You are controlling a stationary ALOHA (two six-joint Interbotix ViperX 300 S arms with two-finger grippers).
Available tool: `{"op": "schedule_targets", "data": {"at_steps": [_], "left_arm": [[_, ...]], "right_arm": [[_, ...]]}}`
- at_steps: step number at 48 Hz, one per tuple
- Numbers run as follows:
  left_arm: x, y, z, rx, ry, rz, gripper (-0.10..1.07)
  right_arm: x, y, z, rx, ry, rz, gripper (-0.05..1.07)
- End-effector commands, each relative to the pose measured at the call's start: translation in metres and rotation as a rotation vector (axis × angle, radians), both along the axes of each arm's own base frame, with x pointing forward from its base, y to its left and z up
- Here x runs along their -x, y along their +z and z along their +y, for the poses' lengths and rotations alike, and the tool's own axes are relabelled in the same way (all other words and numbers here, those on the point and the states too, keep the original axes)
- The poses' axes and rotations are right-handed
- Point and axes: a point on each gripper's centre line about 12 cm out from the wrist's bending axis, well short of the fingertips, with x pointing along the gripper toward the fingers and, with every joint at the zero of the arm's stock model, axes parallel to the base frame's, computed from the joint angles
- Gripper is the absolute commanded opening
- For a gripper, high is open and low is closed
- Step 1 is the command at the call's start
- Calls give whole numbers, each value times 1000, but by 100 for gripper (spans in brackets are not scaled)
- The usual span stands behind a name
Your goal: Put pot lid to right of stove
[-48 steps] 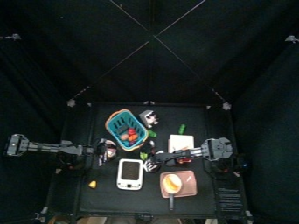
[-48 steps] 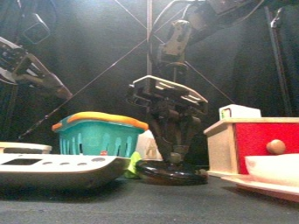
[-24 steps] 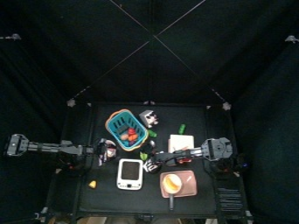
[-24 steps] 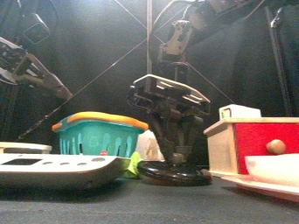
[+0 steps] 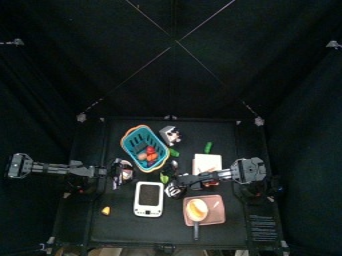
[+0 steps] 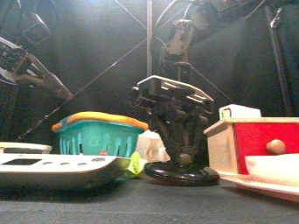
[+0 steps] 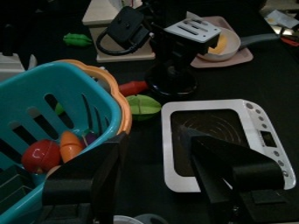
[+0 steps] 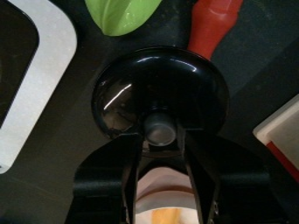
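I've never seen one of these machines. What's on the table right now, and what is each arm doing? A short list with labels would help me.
pot lid: black, round, flat on the table just right of the stove
stove: white block, lying flat, black plate up
right gripper: straight over the lid, jaws down around its knob
left gripper: resting back at the table's left side, jaws apart, holding nothing
basket: teal, behind the stove, toy food inside
pot: pale orange inside, near the front edge
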Motion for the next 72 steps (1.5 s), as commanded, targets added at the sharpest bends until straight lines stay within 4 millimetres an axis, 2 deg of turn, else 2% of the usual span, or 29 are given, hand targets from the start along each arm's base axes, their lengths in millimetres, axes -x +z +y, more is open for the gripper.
{"op": "schedule_targets", "data": {"at_steps": [1,16,36,46,52,72], "left_arm": [[-3,6,1,-4,3,-17,87],[-3,6,1,-4,1,-18,87],[-2,4,1,-4,2,-11,87],[-2,4,1,-3,3,-11,87],[-2,4,1,-4,2,-12,87],[-2,4,1,-3,3,-9,87]], "right_arm": [[-1,24,-1,0,2,-60,69],[-3,23,-3,21,9,-83,74],[-3,33,-3,24,18,-104,98],[-1,46,3,11,19,-133,98],[-1,45,7,10,27,-132,98],[0,39,3,26,32,-117,98]]}}
